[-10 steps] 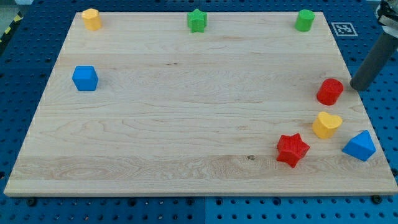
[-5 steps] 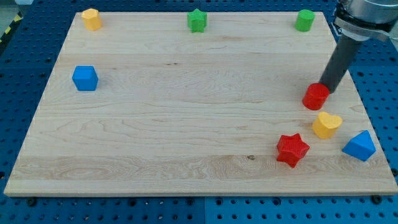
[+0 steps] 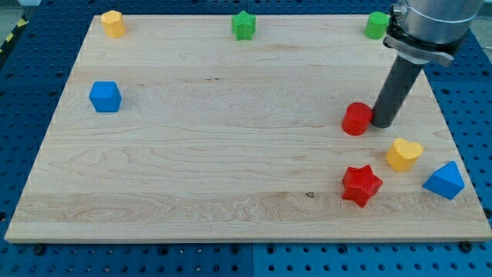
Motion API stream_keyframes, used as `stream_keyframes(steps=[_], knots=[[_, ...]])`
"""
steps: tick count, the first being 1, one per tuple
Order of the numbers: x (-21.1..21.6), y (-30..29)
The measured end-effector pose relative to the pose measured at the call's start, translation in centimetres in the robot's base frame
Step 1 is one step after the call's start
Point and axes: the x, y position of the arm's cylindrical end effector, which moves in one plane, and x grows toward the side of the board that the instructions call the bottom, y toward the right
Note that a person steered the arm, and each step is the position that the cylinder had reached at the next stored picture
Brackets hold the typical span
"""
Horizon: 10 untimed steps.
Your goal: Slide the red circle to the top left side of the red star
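Observation:
The red circle (image 3: pixel 356 119) lies on the wooden board (image 3: pixel 231 154) at the view's right, above the red star (image 3: pixel 361 185) and slightly to its left. My tip (image 3: pixel 382 123) touches the red circle's right side. The dark rod rises from there toward the view's top right.
A yellow heart (image 3: pixel 403 154) and a blue triangle (image 3: pixel 444 181) lie right of the red star. A blue cube (image 3: pixel 105 97) sits at the left. A yellow block (image 3: pixel 113 24), a green star (image 3: pixel 244 25) and a green block (image 3: pixel 376 25) line the top edge.
My tip has moved left from beyond the board's right edge, met the red circle and pushed it leftward. The other blocks have not moved.

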Motion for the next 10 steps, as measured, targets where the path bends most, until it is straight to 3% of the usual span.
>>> stream_keyframes(steps=[2,6,9,10], knots=[[-0.7,-3.5],[-0.6,-15.7],[4.3,-15.8],[5.8,-11.6]])
